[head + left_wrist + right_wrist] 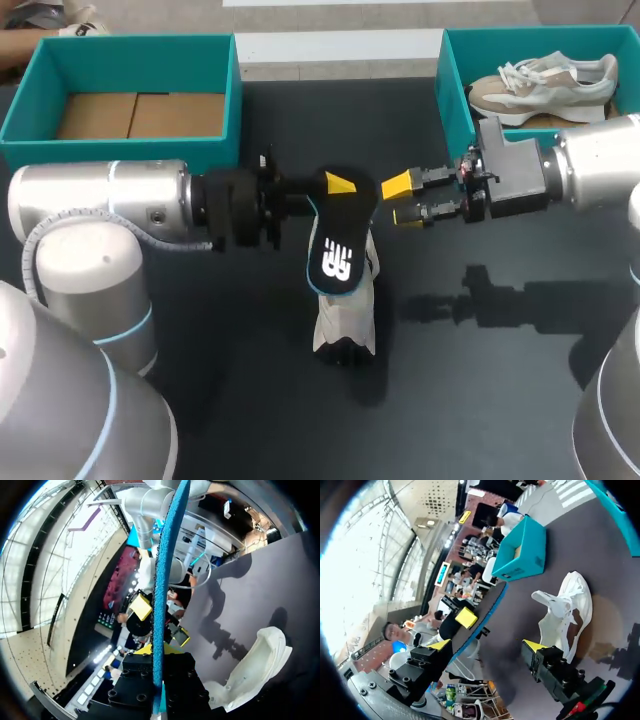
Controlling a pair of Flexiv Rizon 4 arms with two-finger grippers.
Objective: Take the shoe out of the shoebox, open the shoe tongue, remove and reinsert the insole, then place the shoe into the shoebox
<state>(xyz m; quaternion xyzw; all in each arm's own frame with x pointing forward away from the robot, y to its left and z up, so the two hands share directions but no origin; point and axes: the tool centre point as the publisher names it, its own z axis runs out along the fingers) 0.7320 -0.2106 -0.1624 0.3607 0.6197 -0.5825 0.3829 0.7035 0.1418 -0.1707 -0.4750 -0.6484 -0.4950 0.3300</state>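
Your left gripper (pixel 335 190) (pixel 157 650) is clamped on one end of the black insole (pixel 338 245) (pixel 162 580), holding it over the white shoe (pixel 345 320) (pixel 567 610) in the middle of the table (pixel 480 400). Your right gripper (pixel 403 200) (pixel 487 645) has its fingers apart, just beside the insole. At the table's far left corner stands a teal shoebox (pixel 130 45). The far right box (pixel 455 90) holds a second shoe (pixel 545 85).

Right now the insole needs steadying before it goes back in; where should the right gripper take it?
Likely the free end of the insole, the one over the shoe, from the right. The left gripper pinches its other end, leaving that end unsupported, and the right gripper, fingers open, sits beside it.
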